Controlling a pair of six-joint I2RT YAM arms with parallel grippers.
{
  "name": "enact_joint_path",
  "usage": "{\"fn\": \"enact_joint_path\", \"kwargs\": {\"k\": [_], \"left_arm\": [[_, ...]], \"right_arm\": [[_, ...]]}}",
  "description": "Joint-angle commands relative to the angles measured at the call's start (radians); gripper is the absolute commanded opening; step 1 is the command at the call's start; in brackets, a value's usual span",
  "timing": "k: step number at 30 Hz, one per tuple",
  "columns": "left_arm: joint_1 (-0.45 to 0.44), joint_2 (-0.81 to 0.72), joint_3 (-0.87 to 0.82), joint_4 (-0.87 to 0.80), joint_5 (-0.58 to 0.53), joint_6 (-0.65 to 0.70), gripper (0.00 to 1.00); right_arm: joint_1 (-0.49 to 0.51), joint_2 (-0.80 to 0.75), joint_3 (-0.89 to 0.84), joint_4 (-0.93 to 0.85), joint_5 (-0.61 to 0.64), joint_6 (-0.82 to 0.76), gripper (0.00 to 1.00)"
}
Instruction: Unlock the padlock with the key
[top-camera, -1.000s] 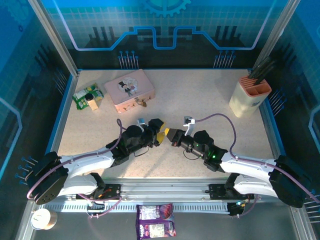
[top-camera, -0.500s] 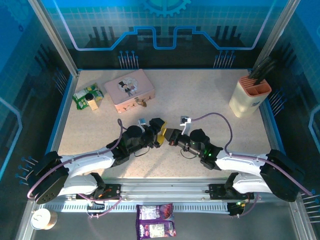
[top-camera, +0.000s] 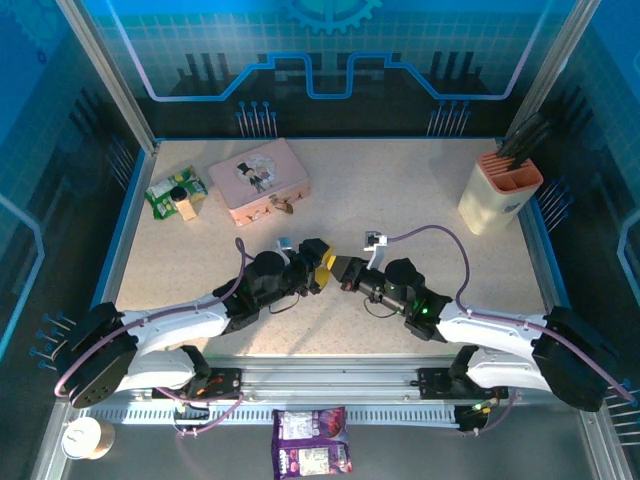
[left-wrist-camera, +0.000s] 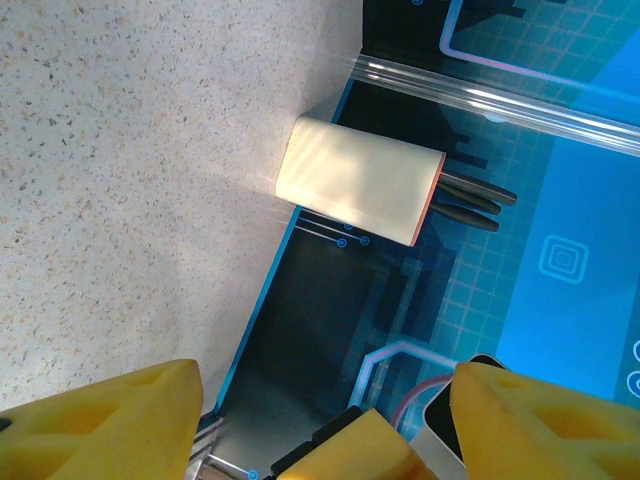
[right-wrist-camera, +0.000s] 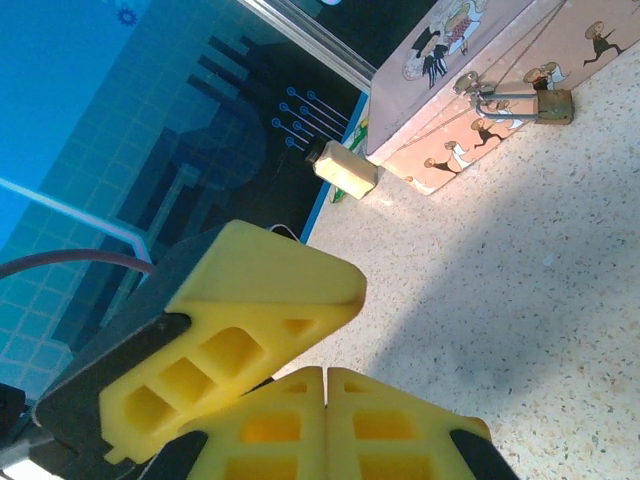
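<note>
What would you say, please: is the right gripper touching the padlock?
Apart. The right wrist view shows the padlock by the pink tin, with bare table between it and the right gripper.

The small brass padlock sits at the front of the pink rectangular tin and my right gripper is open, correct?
No: the right gripper is shut, yellow fingers pressed together, as the right wrist view shows. The padlock does sit at the front of the pink tin.

Left arm (top-camera: 180, 325), right arm (top-camera: 500, 330): links were white, joint housings black and rounded. One purple cable (top-camera: 440, 235) ran along each. Left gripper (top-camera: 321, 268), right gripper (top-camera: 343, 271): fingers (right-wrist-camera: 270, 420) were yellow, lattice-ribbed. Green light (top-camera: 421, 310) glowed on right arm.
</note>
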Motion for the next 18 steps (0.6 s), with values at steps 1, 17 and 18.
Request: {"fn": "enact_joint_path", "kwargs": {"k": [1,17,18], "left_arm": [[-0.005,0.003,0.016,0.017,-0.001,0.025,0.65],[-0.005,-0.02,0.021,-0.008,0.004,0.037,0.69],[-0.005,-0.023,0.022,-0.012,0.002,0.039,0.68]], "right_arm": [[-0.007,-0.012,-0.019,-0.012,0.019,0.004,0.0],[-0.007,0.022,0.013,-0.004,0.013,-0.015,0.0],[-0.008,0.021,0.005,-0.007,0.018,-0.013,0.0]]}}
